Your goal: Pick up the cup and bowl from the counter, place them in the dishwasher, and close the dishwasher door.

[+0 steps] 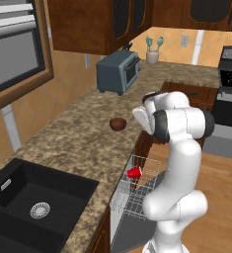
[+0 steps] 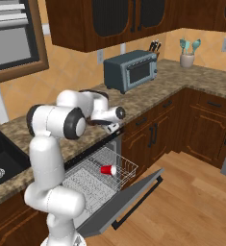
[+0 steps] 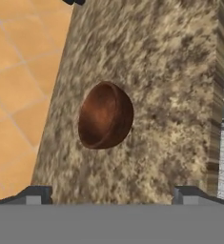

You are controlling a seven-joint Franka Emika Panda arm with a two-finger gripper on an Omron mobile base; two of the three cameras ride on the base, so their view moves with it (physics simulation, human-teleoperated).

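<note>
The dark brown bowl (image 1: 118,123) sits upright on the speckled granite counter (image 1: 78,128), a short way back from its front edge. In the hand view my gripper (image 3: 111,195) hangs above the counter (image 3: 170,71), open, and looks down at the bowl (image 3: 105,115). Its two fingertips (image 3: 35,195) stand wide apart with nothing between them. The red cup (image 1: 134,172) lies on its side in the white wire rack (image 2: 93,178) of the dishwasher. The dishwasher door (image 2: 129,202) is dropped open, and the cup (image 2: 108,169) rests toward the rack's back.
A grey toaster (image 1: 118,72) stands further along the counter, with a tan utensil holder (image 1: 152,55) in the corner. A black sink (image 1: 33,202) is at the near left and a stove (image 1: 231,94) at the far right. The open door juts over the wooden floor (image 2: 196,192).
</note>
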